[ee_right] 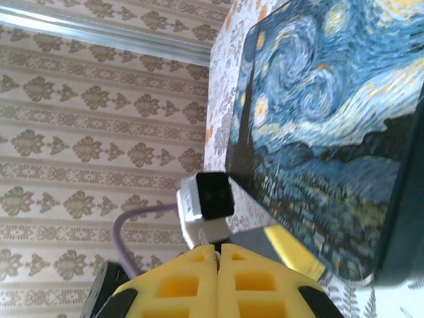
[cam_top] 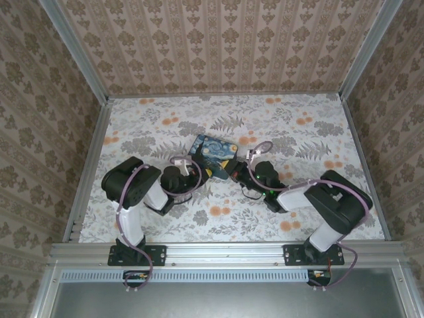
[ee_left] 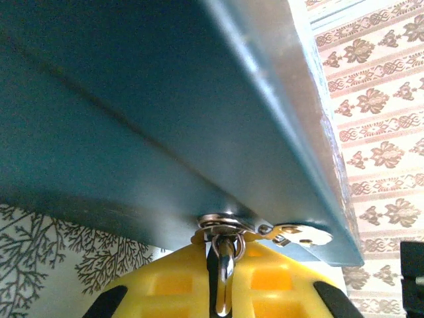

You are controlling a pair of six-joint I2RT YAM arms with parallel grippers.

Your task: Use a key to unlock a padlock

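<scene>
The Starry Night box lies mid-table with both grippers at its near edge. In the left wrist view the box's blue side fills the top. From its metal clasp hangs the padlock's shiny shackle. My left gripper is shut on it, and the padlock's body is hidden between the yellow fingers. My right gripper is shut on the key, a thin metal sliver poking out at the fingertips. It sits just right of the left gripper, beside the box's painted lid.
The left wrist's camera block and its purple cable sit directly ahead of the right fingertips. Wallpapered walls enclose the floral table on three sides. The arm bases are bolted to the near rail.
</scene>
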